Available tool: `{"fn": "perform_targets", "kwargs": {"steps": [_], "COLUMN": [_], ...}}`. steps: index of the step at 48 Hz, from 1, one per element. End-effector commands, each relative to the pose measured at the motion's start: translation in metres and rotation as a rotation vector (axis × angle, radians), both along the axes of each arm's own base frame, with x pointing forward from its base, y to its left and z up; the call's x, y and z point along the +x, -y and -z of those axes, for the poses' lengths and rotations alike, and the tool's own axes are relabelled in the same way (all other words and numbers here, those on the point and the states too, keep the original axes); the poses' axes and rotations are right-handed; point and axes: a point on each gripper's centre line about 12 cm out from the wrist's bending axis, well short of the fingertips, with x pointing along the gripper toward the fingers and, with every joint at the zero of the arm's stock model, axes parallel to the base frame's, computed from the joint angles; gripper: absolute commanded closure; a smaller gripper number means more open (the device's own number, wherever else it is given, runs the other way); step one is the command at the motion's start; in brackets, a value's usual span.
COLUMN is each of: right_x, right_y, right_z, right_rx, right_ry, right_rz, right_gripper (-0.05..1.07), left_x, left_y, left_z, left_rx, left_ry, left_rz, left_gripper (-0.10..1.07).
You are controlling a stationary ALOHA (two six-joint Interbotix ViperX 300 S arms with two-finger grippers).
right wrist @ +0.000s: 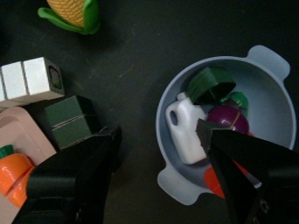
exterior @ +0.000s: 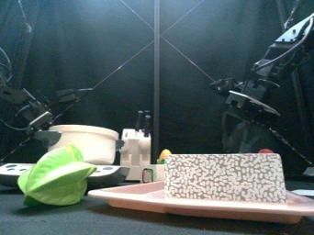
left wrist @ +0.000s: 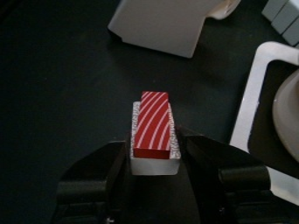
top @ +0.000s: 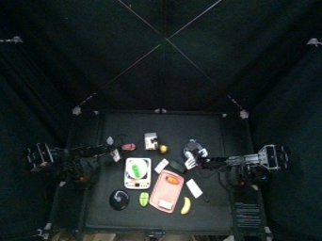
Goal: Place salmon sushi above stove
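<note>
The salmon sushi [left wrist: 156, 129] is a red, white-striped slab on a white rice base, lying on the black table. My left gripper [left wrist: 156, 149] is shut on its near end. In the top view the sushi [top: 128, 147] lies just beyond the white stove [top: 138, 172], with the left gripper [top: 115, 150] at its left. The stove's white edge [left wrist: 260, 96] shows beside the sushi in the left wrist view. My right gripper [right wrist: 162, 140] is open and empty, hanging over a grey bowl [right wrist: 267, 101]. In the top view the right gripper [top: 195, 151] is right of centre.
The bowl holds a white bottle [right wrist: 184, 131] and green and purple toys. A corn cob [right wrist: 68, 13] and white-green blocks [right wrist: 47, 96] lie near it. A pink tray [top: 170, 190] sits at the front. A white block [left wrist: 163, 26] lies beyond the sushi. A green star fruit is at the front left.
</note>
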Motion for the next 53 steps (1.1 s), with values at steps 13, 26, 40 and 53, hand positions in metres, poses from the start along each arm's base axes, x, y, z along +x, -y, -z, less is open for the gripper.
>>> {"fn": "perform_targets", "kwargs": {"steps": [13, 26, 40, 53], "right_x": [0.005, 0.006, 0.008, 0.013], "right_y": [0.001, 0.001, 0.0, -0.004], "right_z": [-0.009, -0.005, -0.005, -0.013], "right_rx": [-0.001, 0.002, 0.002, -0.006], "right_ry": [0.032, 0.02, 0.018, 0.038], "right_rz": [0.002, 0.003, 0.0, -0.025], "right_gripper": [0.04, 0.04, 0.04, 0.04], "left_x": [0.01, 0.01, 0.01, 0.01], "left_y": [-0.006, -0.008, -0.008, -0.007], "left_z": [0.002, -0.005, -0.015, -0.024], "left_rx": [-0.008, 0.004, 0.023, 0.042], "left_ry": [-0.006, 0.019, 0.054, 0.084], "left_rz": [-0.001, -0.011, -0.016, -0.015], "left_gripper": [0.18, 0.05, 0.04, 0.04]}}
